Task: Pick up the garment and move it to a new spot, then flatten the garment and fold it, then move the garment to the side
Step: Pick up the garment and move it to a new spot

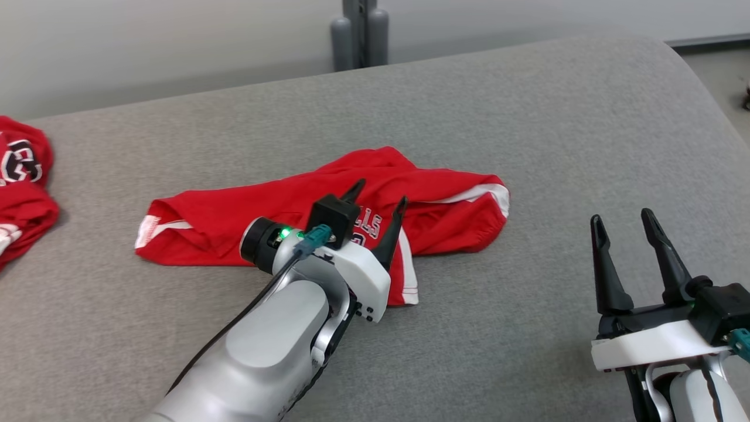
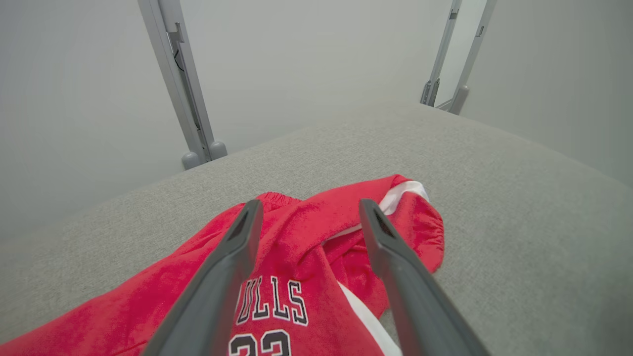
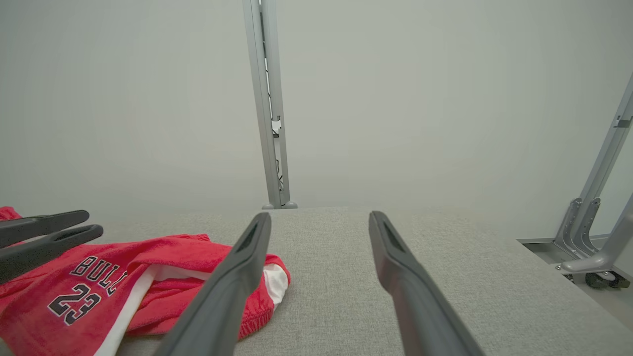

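A red pair of shorts (image 1: 328, 205) with white stripes and black "BULLS 23" lettering lies crumpled on the grey padded table (image 1: 527, 117). My left gripper (image 1: 378, 196) hovers open just above its middle, fingers spread over the lettering with nothing between them. In the left wrist view the red shorts (image 2: 296, 257) lie under and beyond the left gripper (image 2: 309, 212). My right gripper (image 1: 621, 220) stands open at the lower right, apart from the cloth. The right wrist view has the red shorts (image 3: 113, 287) at its left and the right gripper (image 3: 319, 217) over bare table.
Another red garment (image 1: 20, 187) with a black and white print lies at the table's far left edge. A grey metal post (image 1: 360, 32) stands behind the table's back edge. The table's right edge drops to the floor (image 1: 720, 76).
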You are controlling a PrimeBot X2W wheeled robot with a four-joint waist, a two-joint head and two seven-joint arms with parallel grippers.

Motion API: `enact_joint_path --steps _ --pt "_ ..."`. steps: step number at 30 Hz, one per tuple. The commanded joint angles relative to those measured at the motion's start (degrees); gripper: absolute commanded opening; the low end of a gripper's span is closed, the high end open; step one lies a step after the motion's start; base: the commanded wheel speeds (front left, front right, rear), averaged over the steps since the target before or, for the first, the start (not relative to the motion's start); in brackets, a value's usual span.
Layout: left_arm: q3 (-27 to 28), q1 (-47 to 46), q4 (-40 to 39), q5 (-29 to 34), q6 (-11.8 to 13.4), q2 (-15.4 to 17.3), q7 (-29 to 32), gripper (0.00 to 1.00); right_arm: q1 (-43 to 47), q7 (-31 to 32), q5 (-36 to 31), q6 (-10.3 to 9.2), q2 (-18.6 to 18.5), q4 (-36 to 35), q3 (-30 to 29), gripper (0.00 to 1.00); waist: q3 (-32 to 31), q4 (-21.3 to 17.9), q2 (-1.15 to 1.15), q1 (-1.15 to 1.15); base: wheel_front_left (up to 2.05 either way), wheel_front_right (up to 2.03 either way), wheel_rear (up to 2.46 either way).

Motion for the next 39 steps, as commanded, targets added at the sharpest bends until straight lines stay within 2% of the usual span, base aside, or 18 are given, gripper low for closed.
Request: enact_joint_path --steps 1,4,7,13,18,26,33,39 --pt "3.8 1.8 -3.9 1.7 0.9 0.9 -0.4 1.00 0.4 -0.3 -0.6 0.01 -0.3 -0.4 -0.6 1.00 -1.3 2.0 0.00 0.00 0.00 0.00 0.00" --pt "9.6 7.5 -10.1 6.9 2.9 3.3 -0.3 1.00 0.6 -0.3 -1.3 0.01 -0.3 -0.5 -0.9 1.00 -2.1 3.4 0.00 0.00 0.00 0.00 0.00" --pt "15.9 13.6 -15.7 10.9 4.3 4.4 -0.3 1.00 0.7 -0.3 -1.6 0.01 -0.3 -0.7 -1.0 1.00 -2.7 4.2 0.00 0.00 0.00 0.00 0.00" --pt "27.2 25.4 -23.6 17.9 5.8 5.9 -0.3 1.00 2.0 -0.3 -2.0 0.01 -0.3 -0.8 -1.5 1.00 -3.8 5.5 0.00 0.00 0.00 0.00 0.00" --pt "34.3 31.9 -27.2 22.3 4.9 5.1 -0.3 1.00 3.0 -0.3 -2.3 0.01 -0.3 -0.9 -1.6 1.00 -4.6 6.2 0.00 0.00 0.00 0.00 0.00" --pt "42.1 39.3 -30.1 26.0 2.2 2.5 -0.3 1.00 5.2 -0.3 -1.6 0.01 -0.4 -2.0 -1.2 1.00 -5.7 6.7 0.00 0.00 0.00 0.00 0.00" --pt "45.5 41.3 -29.2 28.3 -0.3 0.9 -0.3 1.00 6.3 -0.3 -1.0 0.01 -0.3 -1.5 -0.9 1.00 -6.6 6.8 0.00 0.00 0.00 0.00 0.00" --pt "46.7 41.8 -28.9 29.4 -1.4 0.3 -0.3 1.00 6.3 -0.2 -1.0 0.01 -0.3 -1.1 -0.8 1.00 -7.1 6.7 0.00 0.00 0.00 0.00 0.00"
